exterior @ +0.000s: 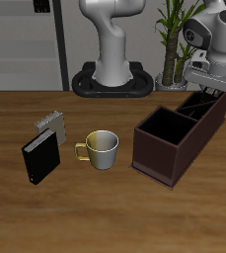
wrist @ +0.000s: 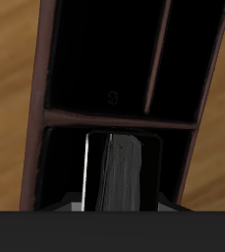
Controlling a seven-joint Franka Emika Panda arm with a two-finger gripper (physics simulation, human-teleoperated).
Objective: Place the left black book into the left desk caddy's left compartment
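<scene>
The gripper hangs in the upper right corner of the exterior frame, over the far end of the left desk caddy, which runs diagonally across the right half of that frame. In the wrist view the left black book stands on edge directly under the gripper, within the walls of the compartment on the gripper's side of the divider. Its pale page edge shows along one side. The finger pads are hidden by the gripper body, so I cannot tell whether it is clamped on the book or already apart.

Risks, as I judge them:
- The book sits off-centre in the compartment. If it is let go while standing upright, it may tip and end up leaning on a wall or on the divider.
- If it is released from too high, it could bounce or catch on the thin rim.
- A sideways drift during lowering could strike the divider and shove the caddy along the worktop.
- I cannot confirm from these views that this is the left compartment.

The mug and the other black book, at centre and left of the frame, are well apart and not at risk.
</scene>
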